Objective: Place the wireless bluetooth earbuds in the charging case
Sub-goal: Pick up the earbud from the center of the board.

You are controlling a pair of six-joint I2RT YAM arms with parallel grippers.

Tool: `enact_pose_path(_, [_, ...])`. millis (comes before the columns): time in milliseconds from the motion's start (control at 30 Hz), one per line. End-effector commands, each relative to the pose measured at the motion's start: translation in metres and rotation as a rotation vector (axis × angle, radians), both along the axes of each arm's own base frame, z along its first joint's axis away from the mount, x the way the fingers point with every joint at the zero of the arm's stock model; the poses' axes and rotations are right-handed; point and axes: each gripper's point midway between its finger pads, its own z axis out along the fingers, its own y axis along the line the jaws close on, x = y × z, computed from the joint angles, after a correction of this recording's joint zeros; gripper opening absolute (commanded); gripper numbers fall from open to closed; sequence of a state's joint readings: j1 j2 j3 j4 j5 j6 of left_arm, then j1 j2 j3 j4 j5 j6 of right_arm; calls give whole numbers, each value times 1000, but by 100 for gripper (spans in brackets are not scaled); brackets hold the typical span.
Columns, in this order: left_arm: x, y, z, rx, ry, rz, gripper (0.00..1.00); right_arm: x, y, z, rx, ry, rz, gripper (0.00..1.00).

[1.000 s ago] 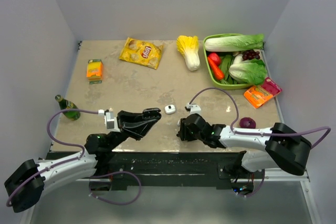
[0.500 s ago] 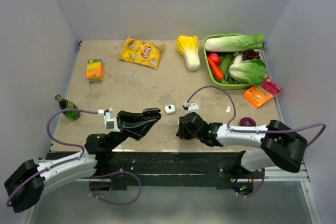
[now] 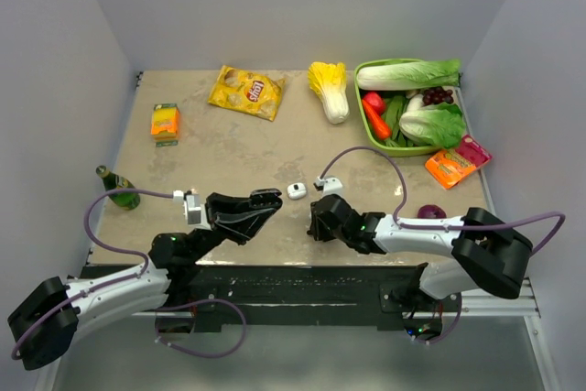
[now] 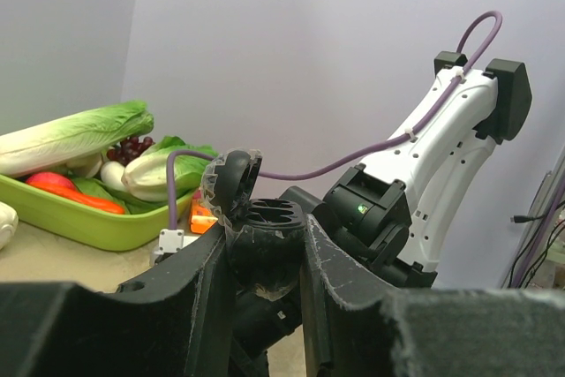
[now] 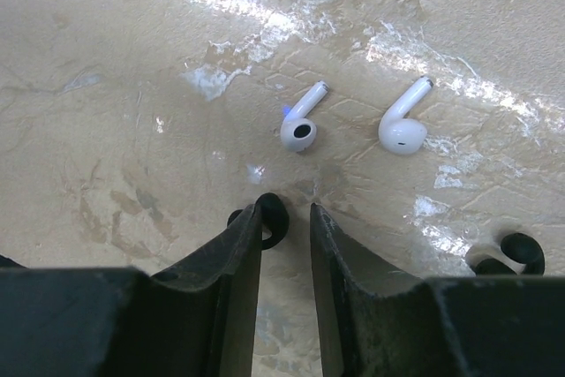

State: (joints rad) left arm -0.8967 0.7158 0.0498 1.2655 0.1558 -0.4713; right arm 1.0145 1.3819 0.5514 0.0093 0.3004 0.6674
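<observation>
Black earbud (image 5: 270, 216) lies at right end effector's (image 5: 287, 214) slightly parted tips; left end effector (image 4: 267, 249) holds charging case (image 4: 265, 216) open, ready.

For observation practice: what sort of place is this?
Likely a robot test cell: plain walls around a table, left arm and right arm at its edge, staged chip bag and vegetable tray.
</observation>
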Motion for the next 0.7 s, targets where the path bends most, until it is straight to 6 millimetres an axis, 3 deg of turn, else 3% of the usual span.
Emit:
enact_pose_path(0, [-12, 18, -121, 189, 157, 9, 0, 4, 1, 3, -35, -25, 23, 31])
enact_pose_path(100, [-11, 18, -121, 190, 157, 11, 0, 4, 4, 5, -41, -37, 36, 35])
enact_pose_path(233, [-12, 18, -121, 190, 156, 10, 0, 7, 1, 15, -35, -56, 6, 54])
enact_pose_path(500, [-12, 18, -119, 186, 153, 9, 0, 6, -3, 45, 36, -89, -27, 62])
enact_pose_path(600, [-12, 18, -120, 187, 154, 9, 0, 0, -1, 44, 51, -74, 10, 59])
enact_pose_path(633, [-12, 18, -120, 187, 155, 8, 0, -3, 0, 42, 48, -73, 28, 45])
enact_pose_path(667, [-12, 18, -119, 186, 154, 8, 0, -6, 1, 41, 44, -72, 44, 39])
